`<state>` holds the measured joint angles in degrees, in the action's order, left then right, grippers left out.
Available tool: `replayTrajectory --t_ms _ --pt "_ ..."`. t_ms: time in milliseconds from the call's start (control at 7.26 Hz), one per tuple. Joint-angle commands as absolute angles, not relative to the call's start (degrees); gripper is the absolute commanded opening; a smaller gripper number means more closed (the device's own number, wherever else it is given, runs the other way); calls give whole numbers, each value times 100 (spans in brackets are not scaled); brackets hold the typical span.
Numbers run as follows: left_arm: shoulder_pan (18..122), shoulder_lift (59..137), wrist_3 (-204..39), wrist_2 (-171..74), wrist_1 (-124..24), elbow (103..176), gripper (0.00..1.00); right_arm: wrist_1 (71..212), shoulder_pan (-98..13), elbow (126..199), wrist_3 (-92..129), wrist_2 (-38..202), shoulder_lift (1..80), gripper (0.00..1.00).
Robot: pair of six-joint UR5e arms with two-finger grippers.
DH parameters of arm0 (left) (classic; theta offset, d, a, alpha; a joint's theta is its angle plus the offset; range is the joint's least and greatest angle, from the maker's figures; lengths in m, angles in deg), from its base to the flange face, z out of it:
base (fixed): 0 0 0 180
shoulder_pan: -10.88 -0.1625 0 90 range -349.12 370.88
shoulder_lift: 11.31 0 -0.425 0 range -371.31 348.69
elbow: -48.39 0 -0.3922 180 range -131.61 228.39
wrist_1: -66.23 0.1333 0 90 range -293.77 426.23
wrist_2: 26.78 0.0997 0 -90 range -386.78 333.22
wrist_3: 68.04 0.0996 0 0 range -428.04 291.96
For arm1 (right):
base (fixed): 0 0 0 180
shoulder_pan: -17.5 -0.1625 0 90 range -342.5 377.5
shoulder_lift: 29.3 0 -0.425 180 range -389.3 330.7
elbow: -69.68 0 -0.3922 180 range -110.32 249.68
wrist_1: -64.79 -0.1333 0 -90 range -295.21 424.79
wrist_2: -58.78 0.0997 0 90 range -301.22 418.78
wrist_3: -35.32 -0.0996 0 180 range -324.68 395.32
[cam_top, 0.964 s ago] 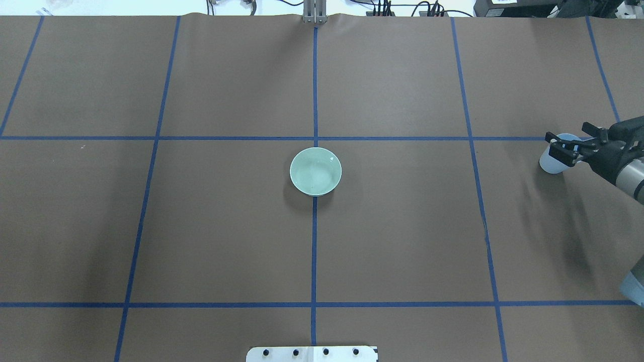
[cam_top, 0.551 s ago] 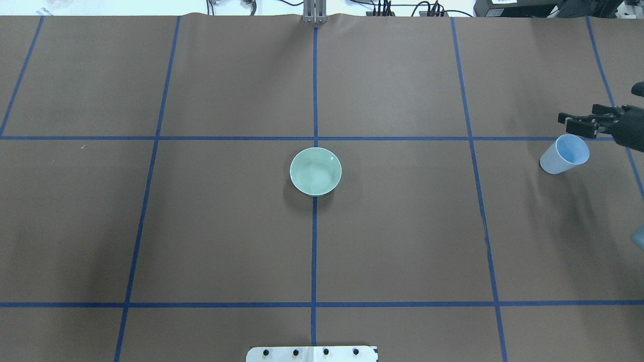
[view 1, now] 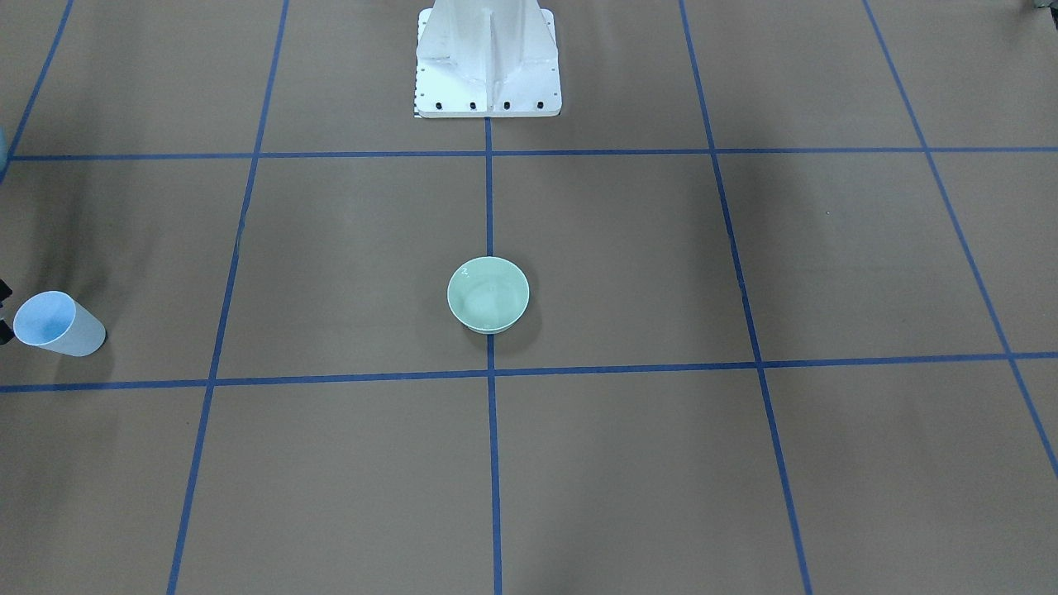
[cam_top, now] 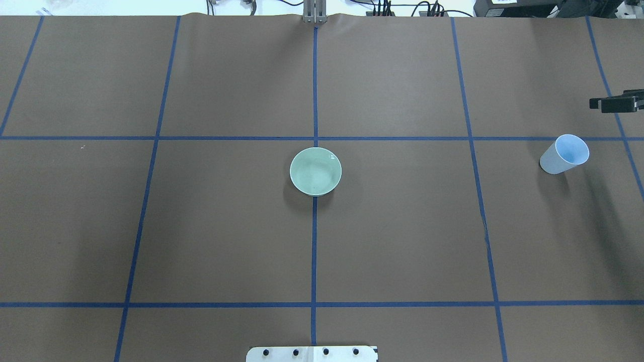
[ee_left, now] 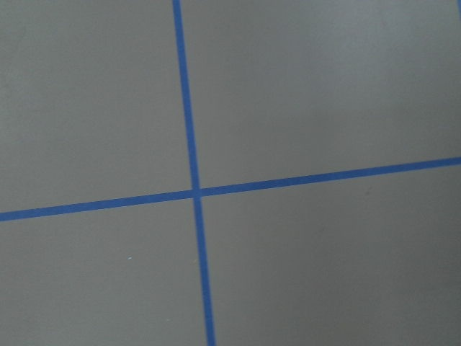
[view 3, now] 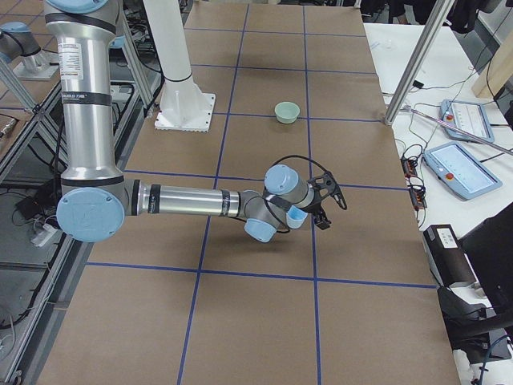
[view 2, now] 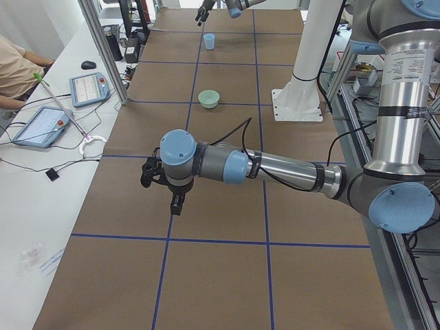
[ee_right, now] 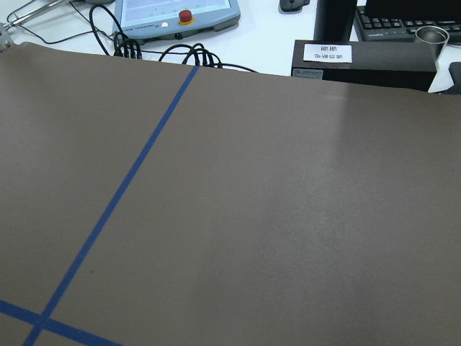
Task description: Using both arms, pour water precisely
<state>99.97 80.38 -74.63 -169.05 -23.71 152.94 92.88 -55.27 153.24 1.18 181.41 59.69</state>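
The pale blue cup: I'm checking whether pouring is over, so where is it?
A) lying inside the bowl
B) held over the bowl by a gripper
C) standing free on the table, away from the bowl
C: the pale blue cup stands alone on the table, far from the mint-green bowl, nothing gripping it.

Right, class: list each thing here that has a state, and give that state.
Pale blue cup: upright on the table, held by nothing.
Mint-green bowl: upright, faint glints suggest water inside.
Right gripper: fingers open, empty, apart from the cup.
Left gripper: above bare table; open or shut unclear.
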Motion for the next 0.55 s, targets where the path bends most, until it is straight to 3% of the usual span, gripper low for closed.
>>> replayTrajectory --t_ms 0,413 --pt "9563 8351 -8407 -16855 -2368 15587 100 10288 -5957 15335 778 18488 5956 99" --pt "8729 9088 -9655 -16715 -2368 15579 100 12080 -6519 15353 2244 19016 5754 99"
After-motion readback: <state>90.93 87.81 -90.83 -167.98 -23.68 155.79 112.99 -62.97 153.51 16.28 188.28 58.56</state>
